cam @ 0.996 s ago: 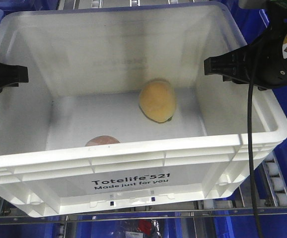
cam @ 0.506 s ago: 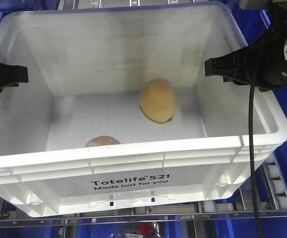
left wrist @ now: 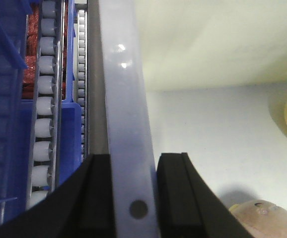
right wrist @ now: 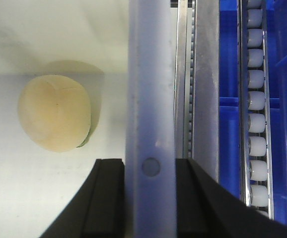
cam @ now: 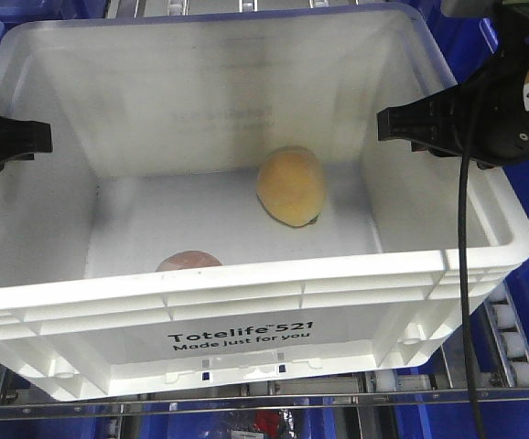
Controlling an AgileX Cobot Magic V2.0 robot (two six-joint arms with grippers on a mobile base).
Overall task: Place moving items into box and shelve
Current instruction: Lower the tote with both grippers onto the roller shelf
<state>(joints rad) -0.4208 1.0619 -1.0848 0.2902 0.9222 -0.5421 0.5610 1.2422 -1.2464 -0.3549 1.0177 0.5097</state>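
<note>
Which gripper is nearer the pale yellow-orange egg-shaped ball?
Right. The right gripper clamps the white plastic crate's side rim beside the ball; the left gripper clamps the opposite rim, farther off.

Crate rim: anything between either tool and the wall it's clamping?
Nothing visible. Left tool straddles the crate rim, one finger on each side of the wall; right tool does the same opposite. The egg-shaped ball and pinkish item lie on the floor, clear of both.

white crate (cam: 246, 311) front wall, lower centre of the front view: "Totelife 521" in black, "Made just for you" right under it | right arm housing (cam: 521, 101), upper right: yellow warning-triangle sticker, its text too small to read | wrist views: no text
</note>
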